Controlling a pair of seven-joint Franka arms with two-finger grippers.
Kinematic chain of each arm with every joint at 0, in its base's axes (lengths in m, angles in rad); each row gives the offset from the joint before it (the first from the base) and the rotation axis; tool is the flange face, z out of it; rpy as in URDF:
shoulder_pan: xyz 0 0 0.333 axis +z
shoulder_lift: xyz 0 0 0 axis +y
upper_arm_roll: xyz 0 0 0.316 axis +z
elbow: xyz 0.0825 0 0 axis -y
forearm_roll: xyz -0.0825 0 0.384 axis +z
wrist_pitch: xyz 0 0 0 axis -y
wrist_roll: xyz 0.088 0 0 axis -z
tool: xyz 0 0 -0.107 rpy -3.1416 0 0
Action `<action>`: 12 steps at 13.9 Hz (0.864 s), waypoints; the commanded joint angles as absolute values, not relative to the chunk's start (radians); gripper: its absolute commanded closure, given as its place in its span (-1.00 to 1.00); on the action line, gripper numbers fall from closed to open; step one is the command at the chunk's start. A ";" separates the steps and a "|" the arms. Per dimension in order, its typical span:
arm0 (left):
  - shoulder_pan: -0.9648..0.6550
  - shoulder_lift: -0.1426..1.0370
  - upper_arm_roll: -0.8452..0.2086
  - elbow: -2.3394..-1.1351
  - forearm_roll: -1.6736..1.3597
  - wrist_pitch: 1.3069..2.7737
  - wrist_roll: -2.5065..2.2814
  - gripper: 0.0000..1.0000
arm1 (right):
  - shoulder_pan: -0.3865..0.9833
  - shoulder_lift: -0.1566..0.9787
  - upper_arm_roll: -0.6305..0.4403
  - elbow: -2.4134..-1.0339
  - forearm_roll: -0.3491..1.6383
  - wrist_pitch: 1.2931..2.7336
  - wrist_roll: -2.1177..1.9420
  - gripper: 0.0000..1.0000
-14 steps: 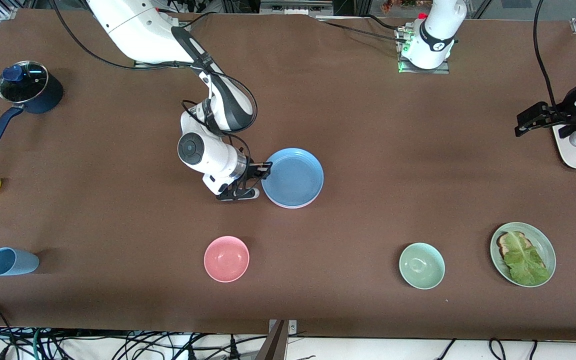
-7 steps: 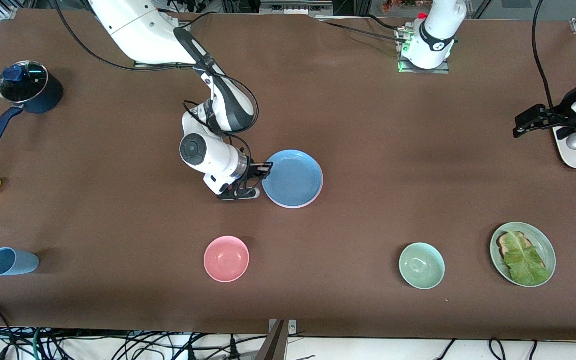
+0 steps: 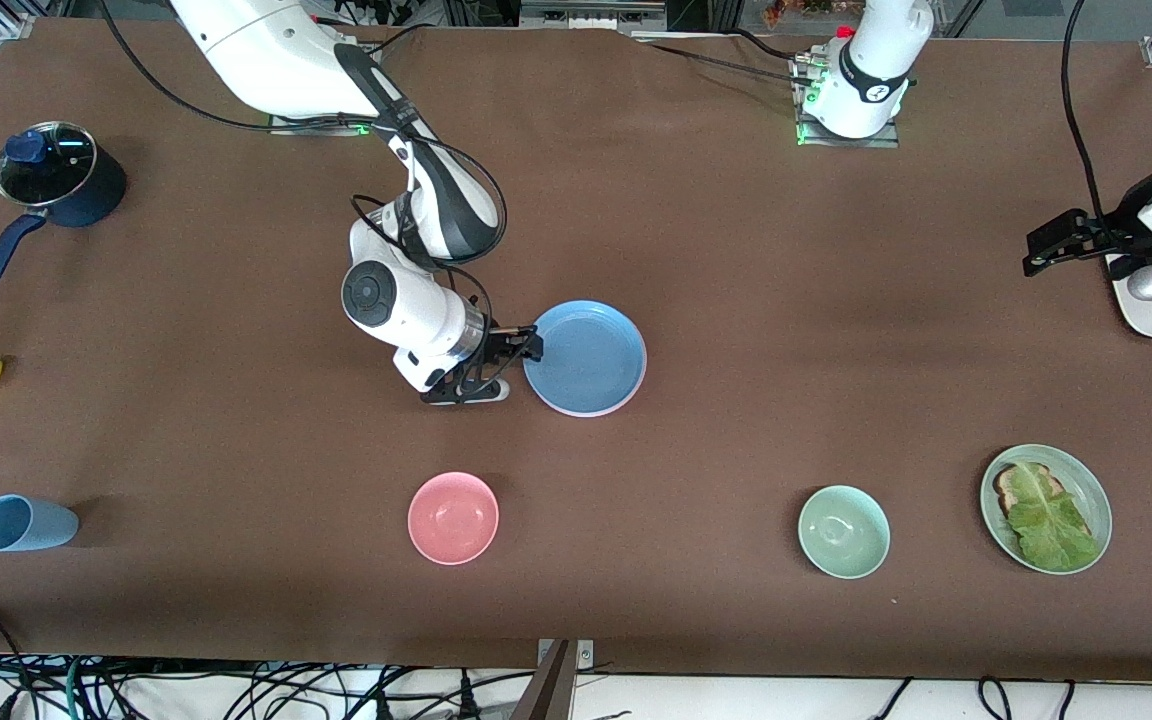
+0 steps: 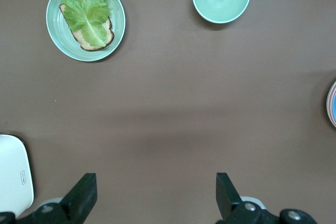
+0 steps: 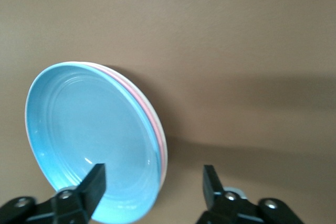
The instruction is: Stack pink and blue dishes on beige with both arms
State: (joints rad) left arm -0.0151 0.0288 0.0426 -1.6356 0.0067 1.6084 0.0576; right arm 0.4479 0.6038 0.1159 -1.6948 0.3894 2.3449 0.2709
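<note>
The blue plate (image 3: 586, 357) sits on top of the stack in the middle of the tabletop (image 3: 736, 300), with the pink plate (image 5: 155, 124) showing as a thin rim right beneath it and a pale edge of the beige plate (image 5: 163, 153) under that. The right gripper (image 3: 514, 350) is down at the stack's rim on the right arm's side, jaws spread apart and gripping nothing. The left gripper (image 3: 1036, 252) waits at its own end of the tabletop, jaws wide and empty.
</note>
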 commanded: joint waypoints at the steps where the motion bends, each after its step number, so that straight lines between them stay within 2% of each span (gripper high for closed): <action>1: -0.015 0.040 0.040 -1.609 -0.002 1.591 0.077 -1.00 | 0.451 0.490 0.049 -1.701 0.329 2.187 0.284 -1.00; 8: -0.017 0.040 0.037 -1.605 -0.011 1.589 0.077 -1.00 | 0.451 0.289 -0.107 -1.678 0.080 1.864 0.282 -1.00; 12: -0.017 0.040 0.037 -1.603 -0.011 1.589 0.077 -1.00 | 0.449 0.249 -0.165 -1.521 -0.052 1.696 0.272 -1.00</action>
State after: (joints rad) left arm -0.0162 0.0293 0.0350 -1.6320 0.0040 1.6084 0.0585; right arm 0.4445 0.2556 -0.1466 -1.6132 -0.0055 1.7941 0.2695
